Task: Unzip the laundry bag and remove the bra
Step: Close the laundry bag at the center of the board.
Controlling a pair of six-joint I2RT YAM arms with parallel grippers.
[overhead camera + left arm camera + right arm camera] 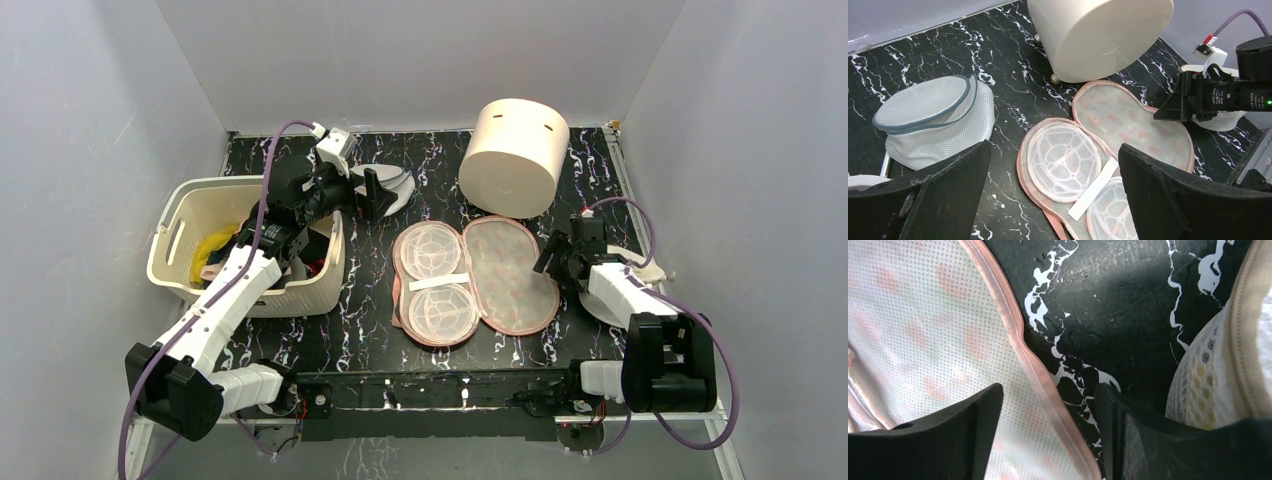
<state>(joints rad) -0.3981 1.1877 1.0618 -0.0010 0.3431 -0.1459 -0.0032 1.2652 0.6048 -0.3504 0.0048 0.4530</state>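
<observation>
At table centre, shows the laundry bag (pixel 510 275) unzipped, splayed flat; no bra discernible inside. Straddles its pink rim (pixel 1033 365) with the right gripper (pixel 1048 410), fingers apart, pinching nothing; left gripper (pixel 378 195) spread wide. Next, probably: close squarely on that rim.

No legible text, brand, number or sign is showing in any view. The white strip (pixel 1092 189) lying across the open laundry bag (pixel 1138 120) is presenting a blank face.
</observation>
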